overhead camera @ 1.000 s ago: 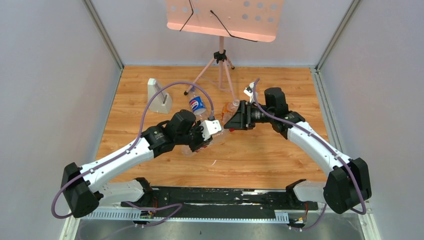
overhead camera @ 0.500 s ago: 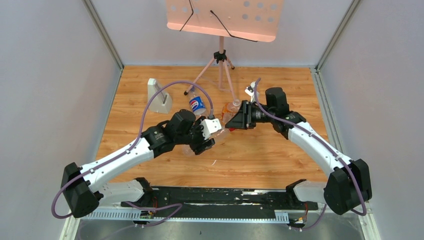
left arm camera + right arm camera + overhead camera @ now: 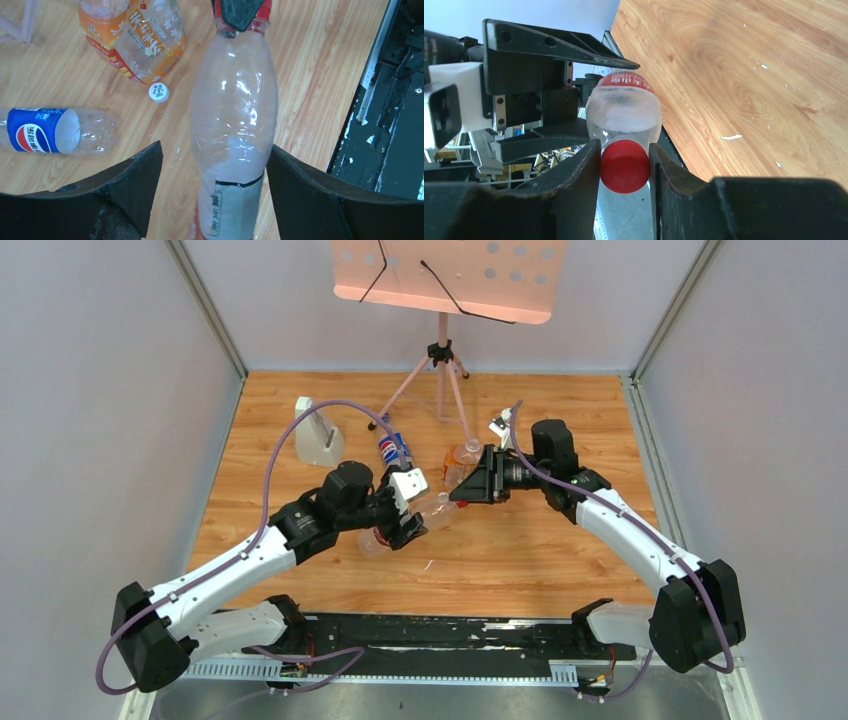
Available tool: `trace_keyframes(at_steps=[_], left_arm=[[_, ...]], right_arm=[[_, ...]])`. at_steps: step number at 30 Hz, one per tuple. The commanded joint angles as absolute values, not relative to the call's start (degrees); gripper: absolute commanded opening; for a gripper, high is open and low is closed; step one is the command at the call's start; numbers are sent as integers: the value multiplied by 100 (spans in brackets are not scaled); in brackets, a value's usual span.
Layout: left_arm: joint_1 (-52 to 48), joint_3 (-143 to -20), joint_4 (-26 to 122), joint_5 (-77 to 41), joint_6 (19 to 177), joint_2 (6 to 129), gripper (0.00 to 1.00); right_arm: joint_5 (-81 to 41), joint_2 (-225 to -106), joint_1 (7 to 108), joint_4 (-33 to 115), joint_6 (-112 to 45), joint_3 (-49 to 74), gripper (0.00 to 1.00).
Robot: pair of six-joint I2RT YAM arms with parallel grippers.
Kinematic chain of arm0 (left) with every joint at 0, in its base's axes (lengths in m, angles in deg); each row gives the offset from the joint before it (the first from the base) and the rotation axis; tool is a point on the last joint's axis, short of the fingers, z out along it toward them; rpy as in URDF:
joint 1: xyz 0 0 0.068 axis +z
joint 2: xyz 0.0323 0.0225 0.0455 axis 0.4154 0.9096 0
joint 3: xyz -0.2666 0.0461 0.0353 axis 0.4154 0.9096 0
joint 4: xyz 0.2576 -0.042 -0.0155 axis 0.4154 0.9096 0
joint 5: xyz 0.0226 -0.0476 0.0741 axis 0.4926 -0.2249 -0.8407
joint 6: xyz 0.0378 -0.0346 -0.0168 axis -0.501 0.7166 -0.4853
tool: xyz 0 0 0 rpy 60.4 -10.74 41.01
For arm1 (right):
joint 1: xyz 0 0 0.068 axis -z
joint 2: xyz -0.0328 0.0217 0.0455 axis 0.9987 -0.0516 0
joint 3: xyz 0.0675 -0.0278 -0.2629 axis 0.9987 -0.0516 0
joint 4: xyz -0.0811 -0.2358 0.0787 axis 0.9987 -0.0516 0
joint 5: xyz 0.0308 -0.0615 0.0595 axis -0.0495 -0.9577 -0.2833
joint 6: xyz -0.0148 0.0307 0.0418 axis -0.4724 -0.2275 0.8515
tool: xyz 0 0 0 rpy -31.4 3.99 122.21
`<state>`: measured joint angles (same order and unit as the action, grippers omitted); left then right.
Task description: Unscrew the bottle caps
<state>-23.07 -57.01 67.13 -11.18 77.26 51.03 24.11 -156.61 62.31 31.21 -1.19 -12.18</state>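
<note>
Twisting the red cap (image 3: 624, 174), pinched in the jaws of the right gripper (image 3: 624, 156), calls for the left gripper (image 3: 212, 165), jaws closing on the bottle (image 3: 234, 100), to resist its spin.

Mid-table (image 3: 540, 550), one bottle (image 3: 437, 508) runs between the two grippers. The left gripper (image 3: 398, 528) is closing round its body at the near-left end. The right gripper (image 3: 624, 150) is closed on its cap (image 3: 624, 172) at the far-right end.

Behind it, a second bottle (image 3: 393, 448) lies flat to the left. A third bottle (image 3: 462, 453) sits to the right, just beside the right gripper. A loose cap (image 3: 159, 92) rests on the table between them, just beside the third bottle.

An upright block (image 3: 318, 435) stands rear-left, and a stand (image 3: 441, 375) rear-centre.
</note>
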Motion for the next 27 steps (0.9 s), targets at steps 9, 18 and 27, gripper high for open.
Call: trace_keyframes(at_steps=[9, 18, 27], left_arm=[[-1953, -5574, 6537, -493, 8028, 4885, 63], [-1953, -5609, 6599, -859, 7870, 4892, 15], [-1965, -5633, 6869, -999, 7471, 5001, 0]], right_arm=[[2791, -15688, 6208, 3579, 101, -978, 12], [2650, -15623, 6206, 3462, -17, -1013, 22], [2390, -15363, 6394, 3310, -143, -1096, 62]])
